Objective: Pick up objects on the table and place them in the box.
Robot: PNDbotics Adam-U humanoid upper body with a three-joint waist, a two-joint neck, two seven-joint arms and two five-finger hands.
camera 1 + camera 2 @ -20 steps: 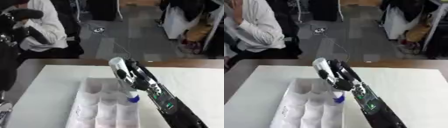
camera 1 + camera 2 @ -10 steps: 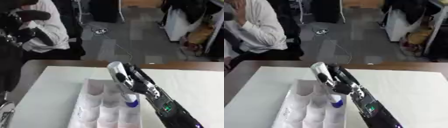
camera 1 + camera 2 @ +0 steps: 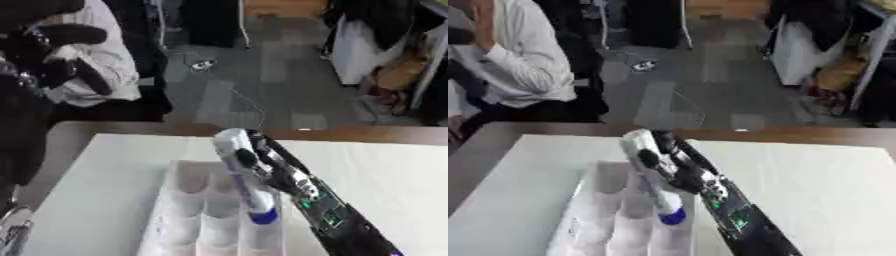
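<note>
Right now a white tube-like object with a blue end [image 3: 245, 187] is held slanted above the white compartmented box [image 3: 188, 200], its blue tip pointing down toward 6 o'clock and its white top leaning back toward 12. It looks like a marker or small bottle; which one cannot be made out. The blue tip hangs just over, or perhaps just inside, a cell in the box's right-hand column; whether it touches the cell wall cannot be told.

The right hand [image 3: 276, 172] comes in from 5 o'clock and has its fingers curled round the upper part of the object, pinching it against the thumb, with the palm at the object's 3 o'clock side.

Judging by its look, the object is light, stiff and smooth-skinned, so it could slide in the hold if tipped further; a hold near its middle suits it, and a drop into the cell should not harm it. The box seems thin-walled and light, likely to shift if the tip pushes on a divider.

The box sits on a white table [image 3: 815, 175], whose far edge runs toward 12 o'clock. The left hand shows at the upper left of the left eye view.
</note>
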